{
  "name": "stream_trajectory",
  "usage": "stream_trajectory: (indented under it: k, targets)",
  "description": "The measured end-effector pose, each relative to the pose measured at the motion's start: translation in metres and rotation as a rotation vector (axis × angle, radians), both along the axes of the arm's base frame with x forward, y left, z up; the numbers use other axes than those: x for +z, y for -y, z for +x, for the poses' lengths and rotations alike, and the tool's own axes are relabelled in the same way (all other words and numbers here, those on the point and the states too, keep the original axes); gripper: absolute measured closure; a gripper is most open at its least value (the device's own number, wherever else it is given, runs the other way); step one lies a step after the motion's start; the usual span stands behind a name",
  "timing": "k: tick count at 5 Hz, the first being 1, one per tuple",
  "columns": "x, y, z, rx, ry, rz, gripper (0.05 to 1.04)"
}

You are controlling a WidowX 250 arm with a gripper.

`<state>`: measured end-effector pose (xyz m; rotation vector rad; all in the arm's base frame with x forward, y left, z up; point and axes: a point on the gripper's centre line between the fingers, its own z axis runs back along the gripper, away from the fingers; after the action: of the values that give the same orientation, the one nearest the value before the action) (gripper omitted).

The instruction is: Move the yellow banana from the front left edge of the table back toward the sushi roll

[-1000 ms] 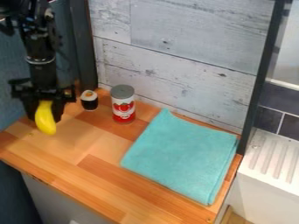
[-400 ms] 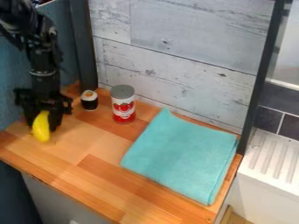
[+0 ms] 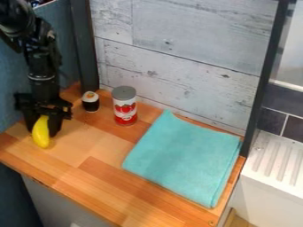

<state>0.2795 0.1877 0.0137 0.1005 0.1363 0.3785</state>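
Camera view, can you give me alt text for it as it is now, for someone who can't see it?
A black robot tool holds a yellow banana roughly upright at the left end of a wooden counter. Further right are a small sushi-like piece, a red-and-white can, and a folded turquoise cloth.

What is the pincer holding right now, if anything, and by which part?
The yellow banana, gripped by its upper end in the pincer, its lower end sticking out below.

"Carrier?"
"Wooden butcher-block countertop (image 3: 100, 177)."
"Contents?"
"One tomato can (image 3: 125, 106), upright. Left of can: one toy sushi roll (image 3: 91, 102), upright. Right of can: one folded turquoise cloth (image 3: 183, 157), flat."
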Motion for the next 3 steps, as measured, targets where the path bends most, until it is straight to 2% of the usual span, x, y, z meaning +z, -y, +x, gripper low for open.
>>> stream_trajectory:
  k: [1,2,3]
  targets:
    - [0.000,0.001,-0.003,0.016,0.034,-0.032,0.139]
    - [0.005,0.004,-0.004,0.012,0.044,-0.049,0.079]
    - [0.037,0.003,-0.008,-0.042,0.081,0.013,0.083]
